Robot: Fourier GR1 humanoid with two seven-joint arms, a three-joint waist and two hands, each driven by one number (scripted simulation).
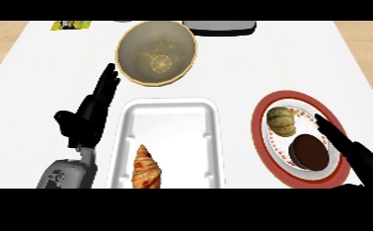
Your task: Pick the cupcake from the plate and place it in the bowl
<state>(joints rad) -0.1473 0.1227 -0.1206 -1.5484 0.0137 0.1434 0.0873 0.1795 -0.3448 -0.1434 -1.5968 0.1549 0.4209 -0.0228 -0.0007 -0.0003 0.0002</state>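
Cupcake (309,152), your one dark round one, sits on the red-rimmed plate (267,141) beside one green pumpkin (281,118); right hand (348,145) fingers straight beside it, left hand (89,112) fingers straight; one speckled bowl (157,52), one croissant (146,168) in a white tray (170,107)

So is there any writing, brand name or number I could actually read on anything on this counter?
None can be read.
Yellow packet at the counter's far left edge: dark print on it, too blurred to read.
Red-rimmed plate: small pattern marks only, no letters.
Bowl: a round pattern inside, no text.
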